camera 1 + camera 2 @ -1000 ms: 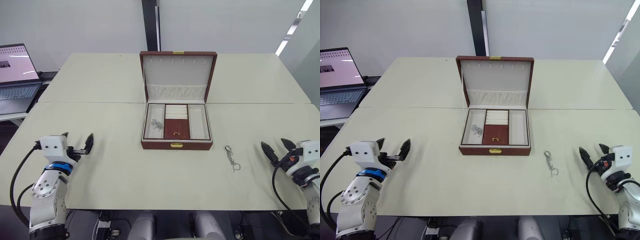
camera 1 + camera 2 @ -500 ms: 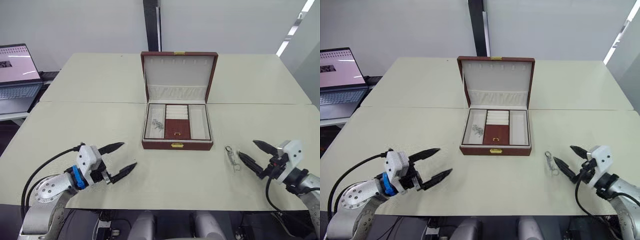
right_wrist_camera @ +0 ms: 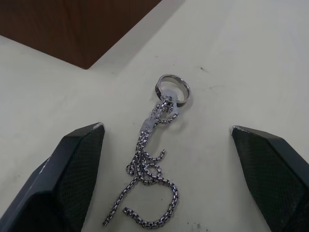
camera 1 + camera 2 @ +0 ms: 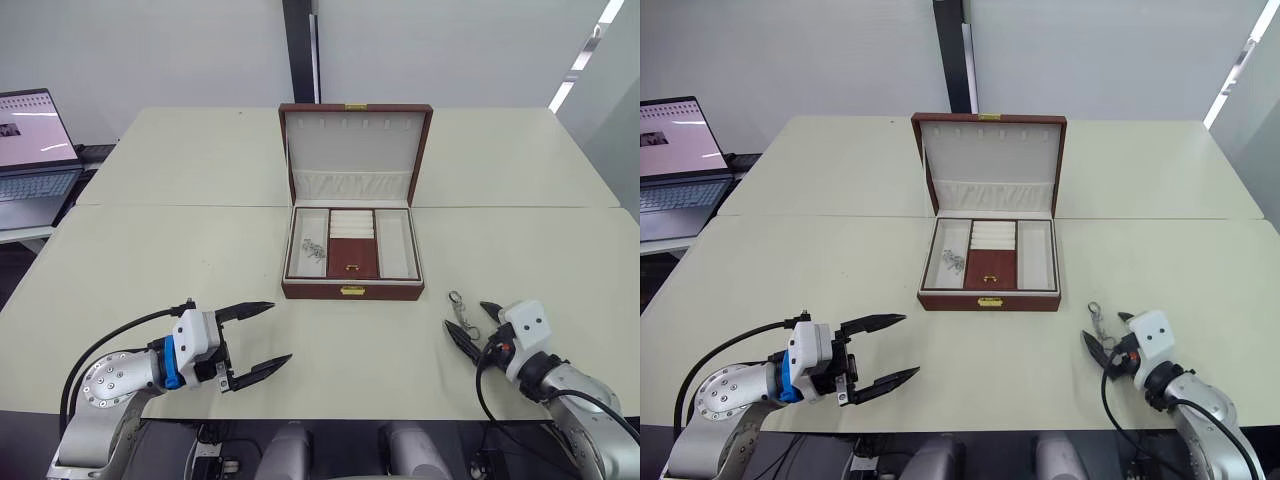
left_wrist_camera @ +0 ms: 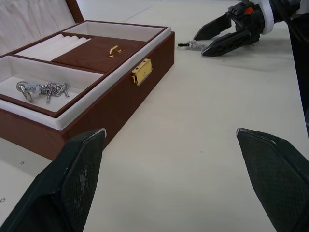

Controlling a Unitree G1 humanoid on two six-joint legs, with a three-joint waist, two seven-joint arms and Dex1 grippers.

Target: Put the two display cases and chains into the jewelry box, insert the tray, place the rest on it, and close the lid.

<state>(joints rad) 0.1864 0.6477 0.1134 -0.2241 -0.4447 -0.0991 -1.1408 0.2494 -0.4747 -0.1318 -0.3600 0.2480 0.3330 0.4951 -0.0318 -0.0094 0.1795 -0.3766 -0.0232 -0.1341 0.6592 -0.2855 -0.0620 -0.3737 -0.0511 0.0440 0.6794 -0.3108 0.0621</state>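
While both jaws gape open, one silver chain (image 3: pixel 154 166) lies on cream desk (image 4: pixel 200 260), another (image 5: pixel 44 89) inside one open brown jewelry box (image 4: pixel 352 255).

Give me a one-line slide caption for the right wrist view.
Open right gripper straddling a silver chain with a ring, on the table beside the jewelry box corner.

Shiny metal chain (image 3: pixel 150 159), jewelry box (image 4: pixel 352 290) seemingly glossy wood, pale cloth lining, matt table (image 4: pixel 200 250)
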